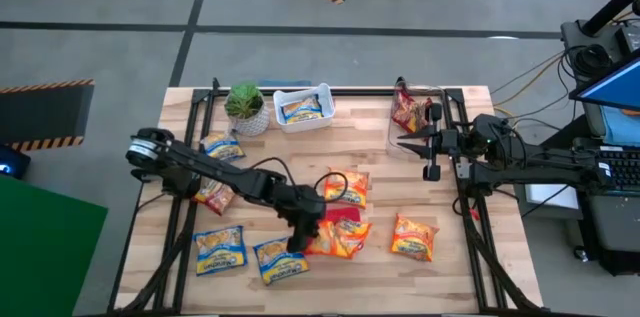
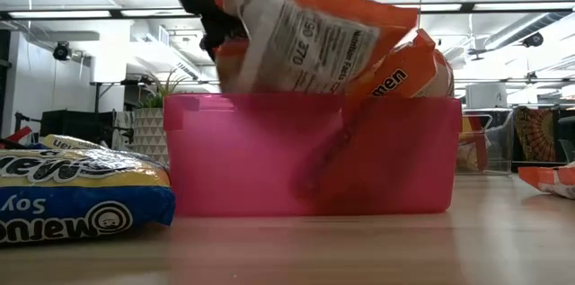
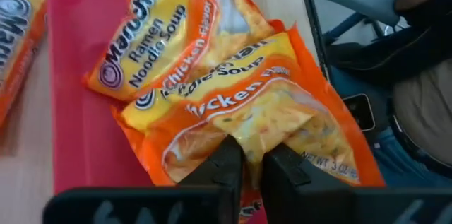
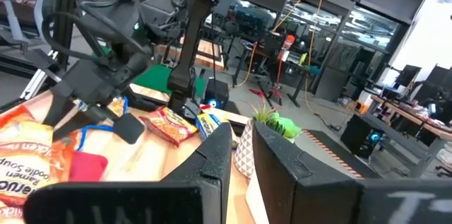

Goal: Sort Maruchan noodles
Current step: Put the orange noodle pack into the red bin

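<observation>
An orange-yellow Maruchan packet (image 3: pixel 261 104) is over the pink bin (image 2: pixel 305 155), with my left gripper (image 3: pixel 253 164) shut on it; in the high view the gripper (image 1: pixel 303 233) is at the bin's left side. A second orange packet (image 3: pixel 162 33) lies in the bin under it. More orange packets (image 1: pixel 350 185) (image 1: pixel 413 235), blue-and-yellow ones (image 1: pixel 220 249) (image 1: pixel 280 260) and a dark red one (image 1: pixel 212 195) lie flat on the table. My right gripper (image 1: pixel 425 149) waits shut at the far right, holding nothing. My left gripper pinches the orange packet at its near end (image 3: pixel 251 138) between the two fingers. The fingers slant down from the table's left side. The packet (image 2: pixel 305 42) is tilted above the pink bin's rim and overlaps the other orange packet.
A white bin (image 1: pixel 303 107) with a blue packet and a potted plant (image 1: pixel 245 107) stand at the far edge. A clear bin (image 1: pixel 420 117) with a dark red packet is at the far right, under my right arm. A blue packet (image 2: pixel 72 195) lies close to the low camera.
</observation>
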Robot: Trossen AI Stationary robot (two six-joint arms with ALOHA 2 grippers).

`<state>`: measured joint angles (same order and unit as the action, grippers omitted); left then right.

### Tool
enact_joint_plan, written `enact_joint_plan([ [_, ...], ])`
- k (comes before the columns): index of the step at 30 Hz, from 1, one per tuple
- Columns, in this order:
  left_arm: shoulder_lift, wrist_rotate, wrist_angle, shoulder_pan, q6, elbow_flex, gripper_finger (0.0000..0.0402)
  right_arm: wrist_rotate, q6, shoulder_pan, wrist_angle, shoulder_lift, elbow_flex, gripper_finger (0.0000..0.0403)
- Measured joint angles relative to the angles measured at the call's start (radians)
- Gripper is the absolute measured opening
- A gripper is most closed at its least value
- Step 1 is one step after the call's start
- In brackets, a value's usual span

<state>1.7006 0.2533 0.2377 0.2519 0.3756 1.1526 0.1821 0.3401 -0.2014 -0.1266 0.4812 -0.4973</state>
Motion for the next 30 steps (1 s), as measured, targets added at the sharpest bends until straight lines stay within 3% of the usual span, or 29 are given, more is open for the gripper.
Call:
enact_joint_plan([
  [15, -0.008, -0.053, 0.15, 0.0, 0.045, 0.003, 0.0101, 0.0, 0.079, 0.0, -0.018, 0.0, 0.0, 0.0047],
  [20, -0.009, -0.053, 0.329, 0.0, 0.049, 0.079, 0.0127, 0.0, 0.11, 0.0, -0.035, 0.0, 0.0, 0.0047],
  [26, -0.002, -0.057, 0.657, 0.002, 0.01, 0.248, 0.0126, 0.0, 0.124, 0.0, -0.042, 0.006, -0.011, 0.0047],
  [30, -0.002, -0.192, 0.735, 0.008, -0.102, 0.31, 0.0101, 0.0, 0.124, 0.0, -0.043, 0.013, -0.016, 0.0047],
])
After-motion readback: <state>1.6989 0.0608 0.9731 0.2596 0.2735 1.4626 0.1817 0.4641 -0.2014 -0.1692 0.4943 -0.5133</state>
